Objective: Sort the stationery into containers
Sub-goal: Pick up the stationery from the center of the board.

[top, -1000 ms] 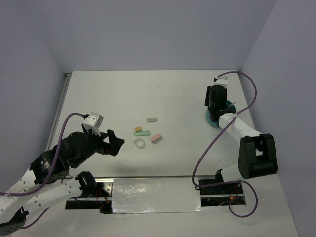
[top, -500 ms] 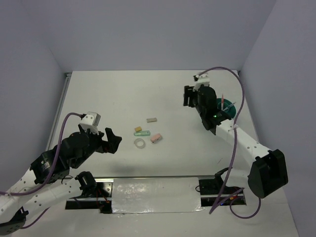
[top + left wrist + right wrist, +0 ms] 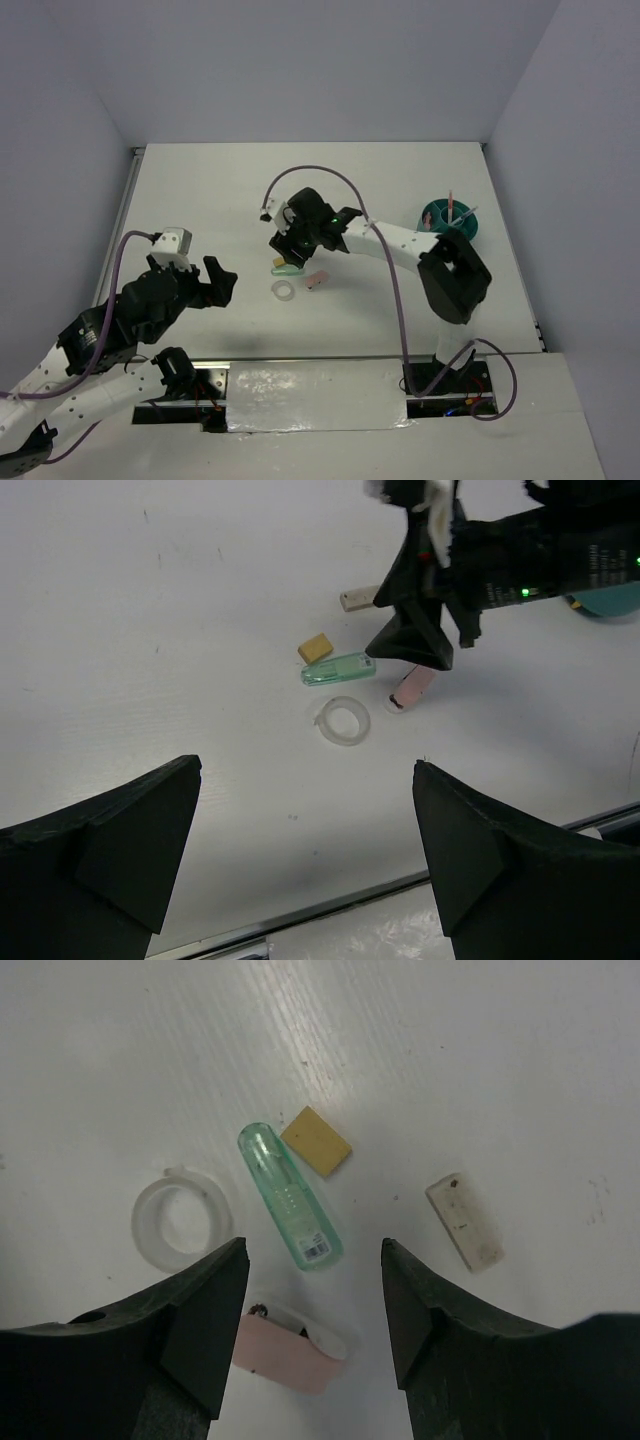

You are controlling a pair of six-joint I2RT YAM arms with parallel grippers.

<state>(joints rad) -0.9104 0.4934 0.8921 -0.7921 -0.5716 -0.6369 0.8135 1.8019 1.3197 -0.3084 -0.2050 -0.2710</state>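
Observation:
The teal organiser (image 3: 451, 218) stands at the right with pink pens upright in it; its edge shows in the left wrist view (image 3: 608, 601). My right gripper (image 3: 286, 250) is open and empty, hovering over the loose pieces. Between its fingers in the right wrist view (image 3: 312, 1250) lie a green block (image 3: 290, 1210), a tan block (image 3: 316, 1141), a grey block (image 3: 465, 1222), a clear tape ring (image 3: 182, 1223) and a pink block (image 3: 290, 1355). From above I see the green block (image 3: 287, 270), pink block (image 3: 317, 279) and ring (image 3: 283, 290). My left gripper (image 3: 224, 286) is open and empty, left of them.
The right arm (image 3: 400, 240) and its purple cable (image 3: 320, 172) stretch across the table's middle from the right. A shiny metal strip (image 3: 310, 395) runs along the near edge. Walls close in the left, back and right sides.
My right arm has swung left from the teal organiser to hover over the loose pieces. My left gripper has drawn back slightly to the left.

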